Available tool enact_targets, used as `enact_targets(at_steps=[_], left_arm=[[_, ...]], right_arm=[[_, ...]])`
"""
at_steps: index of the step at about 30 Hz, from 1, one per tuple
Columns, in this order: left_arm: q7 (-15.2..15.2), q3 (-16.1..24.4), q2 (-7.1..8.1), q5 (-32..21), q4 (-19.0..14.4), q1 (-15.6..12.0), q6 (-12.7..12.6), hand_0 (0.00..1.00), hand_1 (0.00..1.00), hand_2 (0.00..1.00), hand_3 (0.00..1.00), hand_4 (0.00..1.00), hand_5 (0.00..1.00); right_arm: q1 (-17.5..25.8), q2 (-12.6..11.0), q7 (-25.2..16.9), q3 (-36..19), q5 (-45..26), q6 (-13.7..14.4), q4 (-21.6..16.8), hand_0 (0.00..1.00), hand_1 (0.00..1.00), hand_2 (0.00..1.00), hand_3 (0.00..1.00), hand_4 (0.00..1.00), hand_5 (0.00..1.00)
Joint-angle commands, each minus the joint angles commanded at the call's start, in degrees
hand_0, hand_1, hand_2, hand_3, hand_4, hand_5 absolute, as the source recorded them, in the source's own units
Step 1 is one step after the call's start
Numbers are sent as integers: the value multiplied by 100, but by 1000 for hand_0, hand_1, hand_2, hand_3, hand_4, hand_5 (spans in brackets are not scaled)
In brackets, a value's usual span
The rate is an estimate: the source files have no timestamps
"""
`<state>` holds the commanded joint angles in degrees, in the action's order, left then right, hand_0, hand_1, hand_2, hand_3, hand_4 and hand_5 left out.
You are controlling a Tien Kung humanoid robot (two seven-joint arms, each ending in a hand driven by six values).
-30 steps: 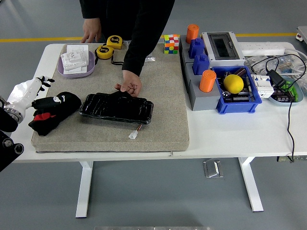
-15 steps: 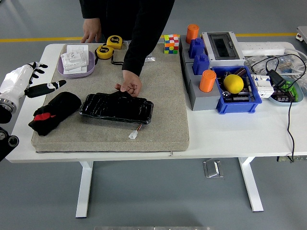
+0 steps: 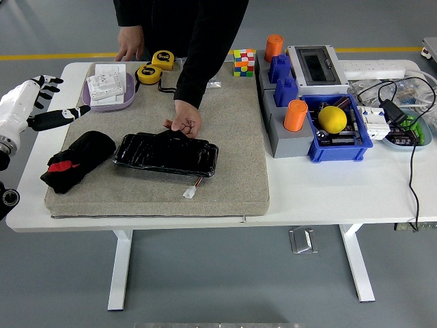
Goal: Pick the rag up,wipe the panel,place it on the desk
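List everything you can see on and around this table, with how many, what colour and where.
rag: 1, black with a red tag, left end of mat
panel: 1, glossy black, middle of mat
mat: 1, grey-beige, on the white table
tape measures: 2, yellow and black, far edge
tray: 1, lilac, holding white items, far left
puzzle cube: 1, multicoloured, far edge
cylinders: 2, orange, on grey block
blue bin: 1, holding yellow ball
power strip: 1, white, far right
person's hands: 2, one on the panel's far edge, one at the table's far edge
left hand: white, black fingers, open, raised at the left edge
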<state>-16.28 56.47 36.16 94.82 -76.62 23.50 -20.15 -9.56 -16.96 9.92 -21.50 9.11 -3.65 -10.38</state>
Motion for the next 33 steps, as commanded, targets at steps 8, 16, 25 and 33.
enact_targets(at_steps=[8, 16, 25, 33], left_arm=[[-113, 196, 79, -33, -462, -189, 68, 524, 682, 732, 791, 977, 618], [-210, 359, 98, -65, -822, -241, 126, 530, 682, 735, 791, 971, 613], [-220, 369, 145, -111, -901, -253, 124, 541, 683, 735, 793, 968, 609], [-209, 300, 196, -175, -870, -296, 121, 544, 683, 735, 793, 966, 607]], right_arm=[[21, 27, -12, -62, 58, 5, -21, 794, 692, 721, 662, 998, 499], [25, 55, -18, -70, 56, 5, -19, 795, 691, 721, 661, 998, 500], [-11, 67, -6, 28, 19, 4, -2, 793, 690, 721, 662, 998, 500], [-24, 50, 2, 71, 31, 11, -3, 793, 690, 721, 662, 998, 502]])
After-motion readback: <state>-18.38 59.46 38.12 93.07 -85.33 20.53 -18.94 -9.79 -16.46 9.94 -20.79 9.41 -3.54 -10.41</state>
